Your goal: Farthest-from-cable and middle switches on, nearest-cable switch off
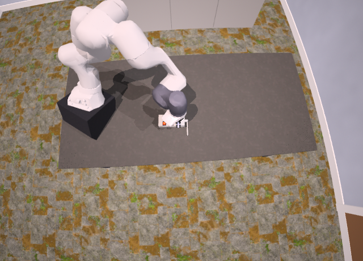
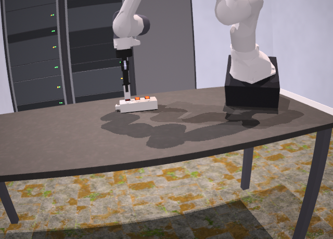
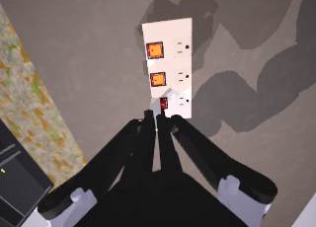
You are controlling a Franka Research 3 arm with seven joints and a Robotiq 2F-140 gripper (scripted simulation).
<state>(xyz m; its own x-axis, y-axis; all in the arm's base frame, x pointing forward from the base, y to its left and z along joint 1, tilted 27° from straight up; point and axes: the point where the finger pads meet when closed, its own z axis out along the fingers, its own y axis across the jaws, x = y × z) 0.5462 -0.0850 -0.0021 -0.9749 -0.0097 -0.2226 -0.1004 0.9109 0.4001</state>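
A white power strip lies flat on the dark table; it also shows in the exterior view and in the top view, partly under my wrist. Its cable stub leaves the end below my fingers. The far switch and the middle switch glow bright orange. The switch nearest the cable is dark red and unlit. My gripper is shut with nothing between the fingers. It points straight down, its tips at that dark switch.
The arm's black base block stands at the table's right side. Dark server racks stand behind the table. A grey cabinet is beyond the table's far edge.
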